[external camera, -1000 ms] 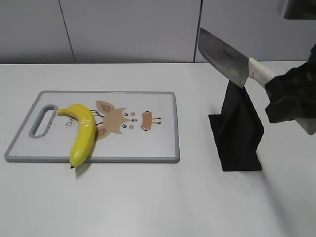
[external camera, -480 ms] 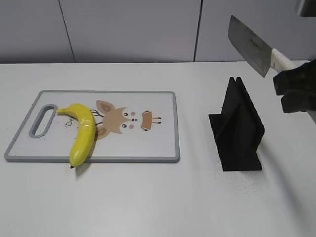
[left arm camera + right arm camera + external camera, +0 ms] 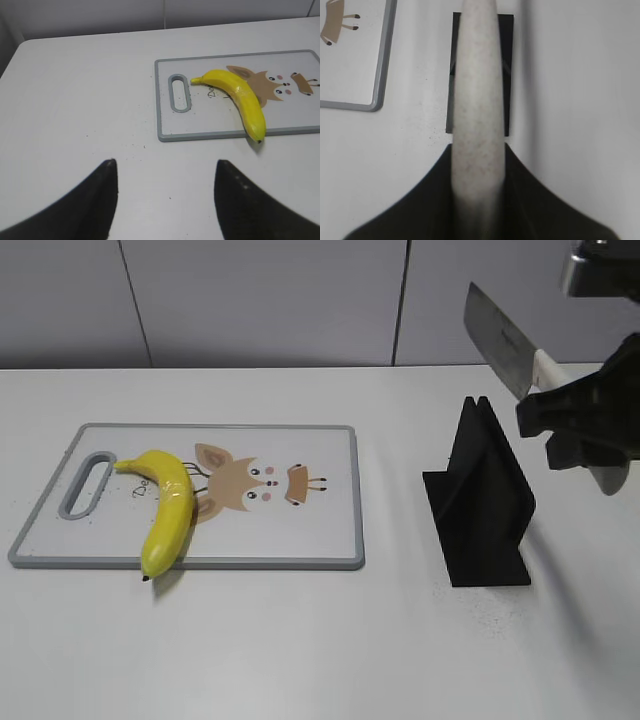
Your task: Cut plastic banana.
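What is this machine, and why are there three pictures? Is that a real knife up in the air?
It is a robot with two arms, and each arm ends in a grabbing tool. One picture looks at the table from the front. The other two come from little cameras on the robot's wrists. The right tool is shut on a knife, holding it up in the air above a black knife stand. I cannot tell if the knife is real. The left tool is open and holds nothing. On the white table lies a cutting board with a cartoon animal on it. The plastic banana lies on the board, with its tip poking over the front edge.
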{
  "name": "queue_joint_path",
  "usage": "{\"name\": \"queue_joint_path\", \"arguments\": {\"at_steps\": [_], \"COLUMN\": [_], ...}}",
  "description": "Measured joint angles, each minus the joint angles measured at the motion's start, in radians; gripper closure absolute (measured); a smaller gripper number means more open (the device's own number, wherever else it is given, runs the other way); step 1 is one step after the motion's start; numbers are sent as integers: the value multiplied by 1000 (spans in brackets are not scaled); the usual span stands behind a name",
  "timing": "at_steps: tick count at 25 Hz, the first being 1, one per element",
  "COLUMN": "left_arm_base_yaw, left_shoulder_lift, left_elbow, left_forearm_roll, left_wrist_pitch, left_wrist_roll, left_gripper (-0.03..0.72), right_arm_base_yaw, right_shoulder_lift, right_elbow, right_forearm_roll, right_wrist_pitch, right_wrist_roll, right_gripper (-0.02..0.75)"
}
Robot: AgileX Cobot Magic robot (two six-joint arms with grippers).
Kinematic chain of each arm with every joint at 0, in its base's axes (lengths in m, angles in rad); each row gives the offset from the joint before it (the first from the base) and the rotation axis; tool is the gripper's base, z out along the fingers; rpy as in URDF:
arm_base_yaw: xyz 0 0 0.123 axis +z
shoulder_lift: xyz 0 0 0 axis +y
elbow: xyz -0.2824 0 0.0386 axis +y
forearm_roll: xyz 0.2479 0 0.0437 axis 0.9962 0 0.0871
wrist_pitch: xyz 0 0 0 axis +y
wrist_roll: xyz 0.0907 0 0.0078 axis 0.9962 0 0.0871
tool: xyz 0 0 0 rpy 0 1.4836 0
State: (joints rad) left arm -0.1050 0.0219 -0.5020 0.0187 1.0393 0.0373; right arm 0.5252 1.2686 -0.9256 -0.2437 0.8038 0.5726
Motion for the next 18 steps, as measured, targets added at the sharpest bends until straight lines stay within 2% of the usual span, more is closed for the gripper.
{"name": "queue_joint_path", "arguments": {"at_steps": [10, 18], "left_arm_base_yaw": [0, 0], "left_shoulder_lift": [0, 0], "left_elbow": [0, 0], "left_forearm_roll": [0, 0], "left_wrist_pitch": [0, 0], "left_wrist_roll": [0, 0], "left_gripper": [101, 103], "right_arm_base_yaw": [0, 0], "right_shoulder_lift": [114, 124], "right_elbow": [3, 3], "right_forearm_roll": [-6, -55], "right_wrist_pitch": [-43, -62], "right_wrist_roll": [18, 69], "right_gripper": [556, 556]}}
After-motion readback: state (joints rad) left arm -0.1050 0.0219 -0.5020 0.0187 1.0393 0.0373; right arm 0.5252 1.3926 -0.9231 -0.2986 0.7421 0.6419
